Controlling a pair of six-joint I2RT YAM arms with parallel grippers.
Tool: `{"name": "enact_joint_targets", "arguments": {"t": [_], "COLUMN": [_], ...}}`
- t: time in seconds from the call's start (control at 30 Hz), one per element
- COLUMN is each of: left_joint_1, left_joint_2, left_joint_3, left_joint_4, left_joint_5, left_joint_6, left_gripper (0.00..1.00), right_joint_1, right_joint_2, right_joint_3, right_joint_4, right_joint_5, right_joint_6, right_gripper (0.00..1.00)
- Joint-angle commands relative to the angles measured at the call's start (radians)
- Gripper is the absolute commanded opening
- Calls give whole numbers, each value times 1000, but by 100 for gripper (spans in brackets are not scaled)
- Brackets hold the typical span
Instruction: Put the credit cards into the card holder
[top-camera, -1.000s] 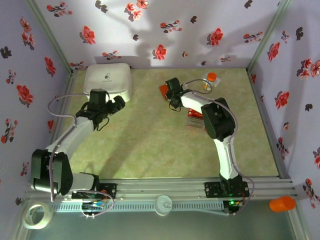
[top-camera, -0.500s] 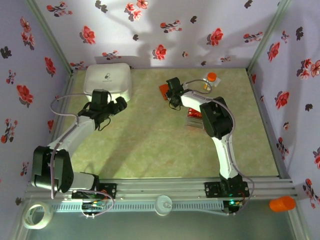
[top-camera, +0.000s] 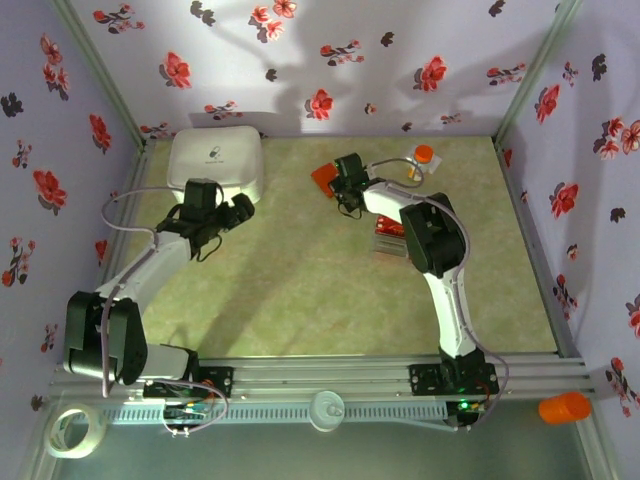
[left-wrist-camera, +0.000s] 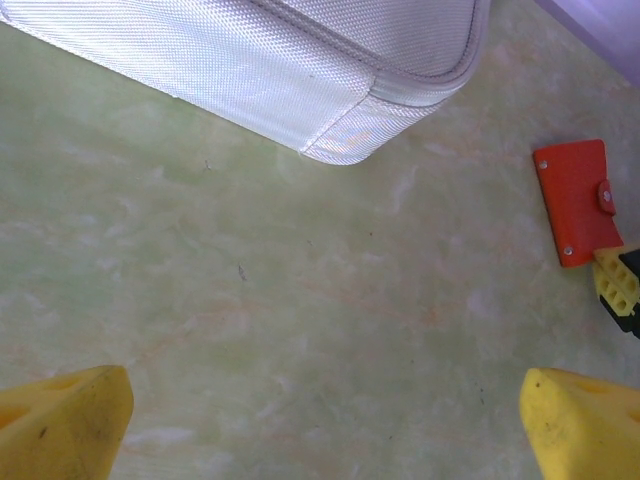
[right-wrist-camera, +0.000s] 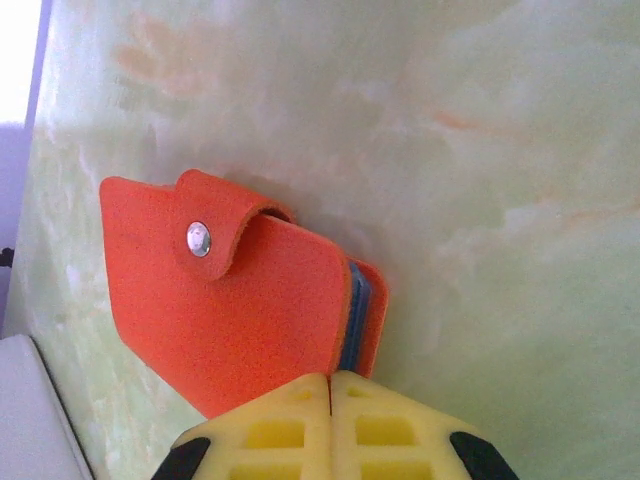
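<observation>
The orange-red card holder (top-camera: 324, 177) is at the back middle of the table, its snap flap fastened. In the right wrist view the card holder (right-wrist-camera: 240, 310) shows blue-grey pockets along its open edge, and my right gripper (right-wrist-camera: 330, 388) is shut on the edge of its cover. From above, the right gripper (top-camera: 342, 186) is just right of it. A stack of red credit cards (top-camera: 388, 236) lies beside the right forearm, partly hidden. My left gripper (top-camera: 240, 208) hangs open over bare table; in its wrist view the left gripper (left-wrist-camera: 320, 430) holds nothing and the card holder (left-wrist-camera: 578, 202) appears far right.
The big white rounded box (top-camera: 216, 163) stands at the back left, close to the left gripper, and the box (left-wrist-camera: 300, 70) also crosses the top of the left wrist view. A small orange-capped bottle (top-camera: 424, 158) stands at the back right. Walls enclose the table.
The card holder has shifted slightly left and tilted up in the right gripper's hold. The left gripper edged a little to the right a second ago and has since held still.
</observation>
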Motion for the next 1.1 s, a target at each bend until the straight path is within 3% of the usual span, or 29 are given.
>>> {"name": "enact_joint_targets", "arguments": {"t": [0.0,0.17,0.43,0.73,0.87,1.07], "left_joint_1": [-6,-6,-6,-14,-29,-84], "left_joint_2": [7,-10,-38,-20,24,63], "left_joint_3": [26,16,-16,-115,-151,-197], "left_joint_4": [-4,3,104,377,509,679], "left_joint_5": [10,16,118,169,263,256], "left_joint_6": [3,-11,-96,-327,-398,-513], "left_gripper": [100,100,100,100,100,100], "right_joint_1": [-6,1,46,122,156,186], "right_joint_2": [-17,-98,-299,-501,-564,-633], "right_joint_3": [-16,-94,-305,-477,-519,-562], "right_joint_4": [14,88,228,307,326,364], "right_joint_5": [-23,-78,-131,-136,-139,-136], "right_joint_6": [-21,-27,17,54,60,75], "right_gripper": [0,0,0,0,0,0]}}
